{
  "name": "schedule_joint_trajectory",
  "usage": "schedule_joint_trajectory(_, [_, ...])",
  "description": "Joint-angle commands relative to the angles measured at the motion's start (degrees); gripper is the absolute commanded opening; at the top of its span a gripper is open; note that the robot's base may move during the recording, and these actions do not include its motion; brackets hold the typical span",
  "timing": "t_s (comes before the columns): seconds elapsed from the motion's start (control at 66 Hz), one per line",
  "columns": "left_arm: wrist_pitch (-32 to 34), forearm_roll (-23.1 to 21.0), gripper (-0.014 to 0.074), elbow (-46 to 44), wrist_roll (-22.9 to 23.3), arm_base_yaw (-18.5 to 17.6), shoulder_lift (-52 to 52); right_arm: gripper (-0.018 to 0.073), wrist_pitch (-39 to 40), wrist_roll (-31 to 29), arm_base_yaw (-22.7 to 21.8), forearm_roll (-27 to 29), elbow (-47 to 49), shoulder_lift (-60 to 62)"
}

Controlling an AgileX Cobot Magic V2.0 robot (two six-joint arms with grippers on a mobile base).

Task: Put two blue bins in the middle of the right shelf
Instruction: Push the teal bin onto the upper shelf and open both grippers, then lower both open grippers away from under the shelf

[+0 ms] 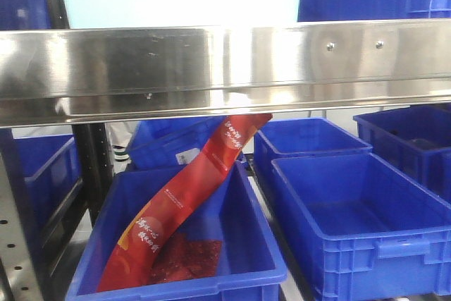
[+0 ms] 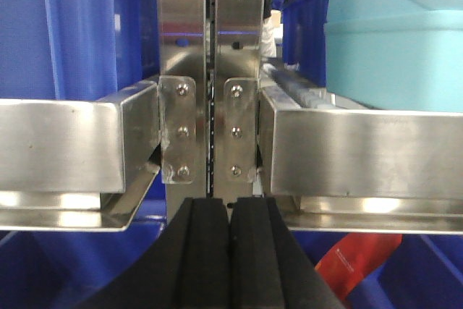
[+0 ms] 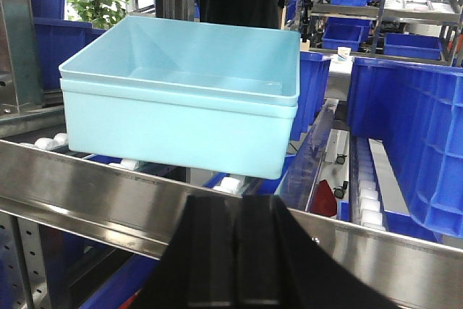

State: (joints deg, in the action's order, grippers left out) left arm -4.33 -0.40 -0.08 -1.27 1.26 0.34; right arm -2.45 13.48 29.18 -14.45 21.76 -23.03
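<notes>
Steel fills most of what I see: a bright shelf rail [image 1: 225,68] runs across the front view and hides whatever sits behind it. My left pincer [image 2: 228,251] has its two black pads pressed together with nothing between them, pointed straight at the twin upright posts [image 2: 210,70] where two shelf beams meet. My right pincer [image 3: 235,258] is likewise closed on nothing, its tips just short of another steel rail [image 3: 108,200]. Beyond that rail, directly ahead of the right pincer, sit two pale turquoise tubs [image 3: 181,99], one nested in the other; their bottom edge is visible above the rail. Further right stands a dark blue bin [image 3: 409,142], only partly in frame. Below the front rail more blue bins [image 1: 352,223] sit side by side, one [image 1: 183,244] holding a long red packet [image 1: 190,202] whose top vanishes behind the rail. The printing on it is too small to read.
</notes>
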Motion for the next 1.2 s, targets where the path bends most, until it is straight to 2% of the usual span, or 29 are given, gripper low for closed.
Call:
schedule_joint_trajectory(0.0, [2.37,-0.33,-0.0111,0.08,-0.14,0.21,-0.34,-0.0161,1.25,-0.20,-0.07,-0.46,0.02,0.31])
schedule_joint_trajectory(1.182, [2.77,-0.33,-0.0111,0.08,-0.14,0.21,-0.34,-0.0161,2.06,-0.93,-0.33,0.36,0.02,0.31])
